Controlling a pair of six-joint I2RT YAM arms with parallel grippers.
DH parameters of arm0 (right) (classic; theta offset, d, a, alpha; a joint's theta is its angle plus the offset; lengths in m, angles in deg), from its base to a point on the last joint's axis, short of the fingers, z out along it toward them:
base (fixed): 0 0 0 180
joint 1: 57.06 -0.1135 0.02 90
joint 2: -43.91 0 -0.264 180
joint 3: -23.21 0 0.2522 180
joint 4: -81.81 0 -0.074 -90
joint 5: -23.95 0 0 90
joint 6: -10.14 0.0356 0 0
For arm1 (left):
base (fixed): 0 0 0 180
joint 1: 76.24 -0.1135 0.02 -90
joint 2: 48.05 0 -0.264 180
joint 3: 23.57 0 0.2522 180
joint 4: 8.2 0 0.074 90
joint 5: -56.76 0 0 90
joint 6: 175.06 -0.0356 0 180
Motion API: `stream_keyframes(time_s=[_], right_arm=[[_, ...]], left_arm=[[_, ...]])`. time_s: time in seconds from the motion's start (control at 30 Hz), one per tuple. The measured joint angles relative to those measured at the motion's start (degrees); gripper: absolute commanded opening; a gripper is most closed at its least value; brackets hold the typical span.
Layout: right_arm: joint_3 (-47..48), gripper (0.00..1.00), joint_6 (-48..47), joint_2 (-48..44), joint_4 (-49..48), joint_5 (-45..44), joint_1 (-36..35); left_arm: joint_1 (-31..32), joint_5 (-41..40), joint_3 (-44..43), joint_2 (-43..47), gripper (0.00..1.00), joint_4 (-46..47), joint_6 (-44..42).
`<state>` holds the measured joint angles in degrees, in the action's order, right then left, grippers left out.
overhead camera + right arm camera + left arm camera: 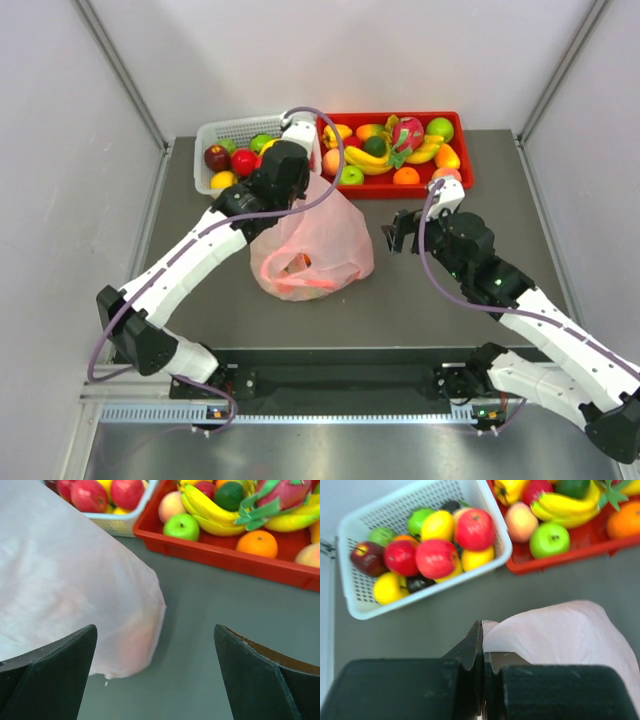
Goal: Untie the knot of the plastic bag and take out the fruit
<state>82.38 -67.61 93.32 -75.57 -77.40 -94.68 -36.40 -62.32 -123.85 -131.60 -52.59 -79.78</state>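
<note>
The plastic bag [325,235] is translucent pale pink; the fruit [300,266] inside shows orange and red. The tabletop [390,310] is dark grey. Along its far edge, a white perforated basket [238,122] and a red tray [225,562].

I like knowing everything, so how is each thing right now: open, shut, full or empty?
Thin pink plastic bag, pinched at its top, fruit inside.
Left gripper, shut on the bag.
Right gripper, open, holding nothing.
White mesh basket, full.
Red plastic tray, full.
</note>
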Motion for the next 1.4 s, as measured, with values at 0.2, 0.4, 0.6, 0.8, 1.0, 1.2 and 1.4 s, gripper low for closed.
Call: stream_keyframes(time_s=[0.2, 0.4, 0.6, 0.8, 1.0, 1.2, 1.4], right_arm=[[0.0, 1.0, 0.0, 1.77, 1.9, -2.19, 0.0], [0.0, 1.0, -0.09, 3.56, 1.92, -2.56, 0.0], [0.04, 1.0, -0.2, 5.55, 1.9, -0.92, 0.0], [1.66, 1.0, -0.7, 7.72, 2.89, 3.48, 0.0], [1.99, 1.0, -0.76, 7.78, 2.99, 8.22, 0.0], [4.83, 1.0, -2.99, 9.88, 3.19, 16.06, -3.78], [8.02, 1.0, -5.4, 11.45, 2.75, 19.02, -14.45]], left_arm=[[0.02, -5.11, -0.81, 2.99, 0.0, 2.43, -0.42], [1.31, -9.29, 9.03, 15.58, 0.0, 8.7, 3.93], [3.85, -8.63, 14.88, 22.93, 0.0, 9.97, 11.67], [5.29, -0.04, 19.93, 17.73, 0.0, 7.63, 17.38], [7.02, 5.53, 21.33, 14.53, 0.0, 4.63, 21.62], [7.1, 5.57, 19.85, 14.78, 0.0, 0.79, 22.29], [7.1, 7.93, 17.44, 14.32, 0.0, -6.05, 20.31]])
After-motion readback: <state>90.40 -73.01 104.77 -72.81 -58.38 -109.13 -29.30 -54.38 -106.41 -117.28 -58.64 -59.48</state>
